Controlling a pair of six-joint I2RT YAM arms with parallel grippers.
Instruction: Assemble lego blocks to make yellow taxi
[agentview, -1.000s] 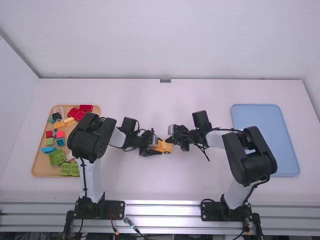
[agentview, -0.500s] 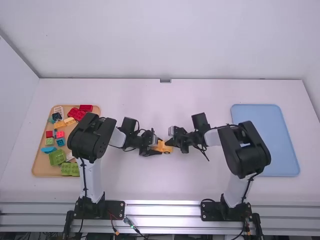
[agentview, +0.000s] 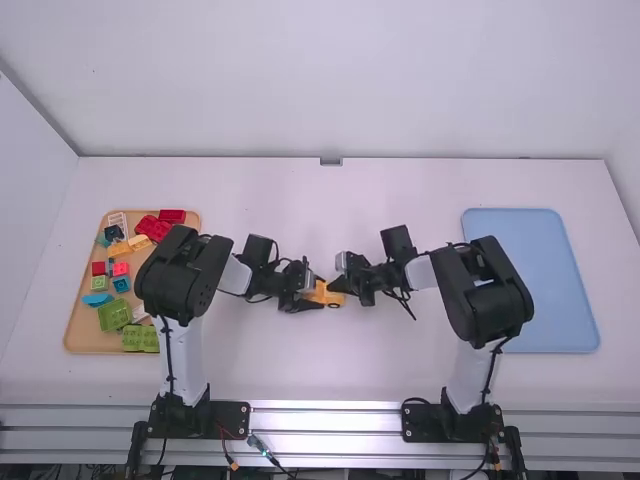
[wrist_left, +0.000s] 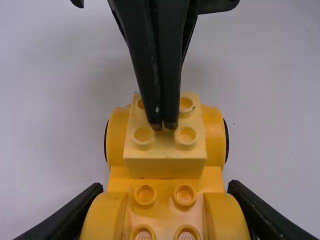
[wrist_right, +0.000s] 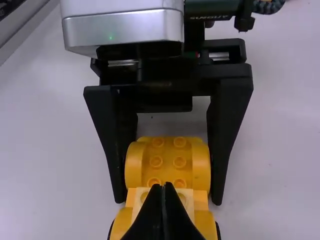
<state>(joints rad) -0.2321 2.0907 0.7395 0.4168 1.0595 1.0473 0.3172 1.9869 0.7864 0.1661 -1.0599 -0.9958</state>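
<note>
A pale wall stands behind the white counter. Near its middle, the left tool grips a yellow car; the closed right tool touches its top block.

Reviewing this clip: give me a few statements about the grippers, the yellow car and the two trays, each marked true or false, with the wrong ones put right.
1. The left gripper is closed on the yellow car base. True.
2. The right gripper has its fingers spread wide. False: they are together, with their tips at the pale yellow block.
3. The pale yellow block lies upside down, studs facing the table. False: its studs face up, and it sits on the car base.
4. Green blocks lie in the tan tray. True.
5. The blue tray is on the left arm's side of the table. False: it is on the right arm's side.
</note>
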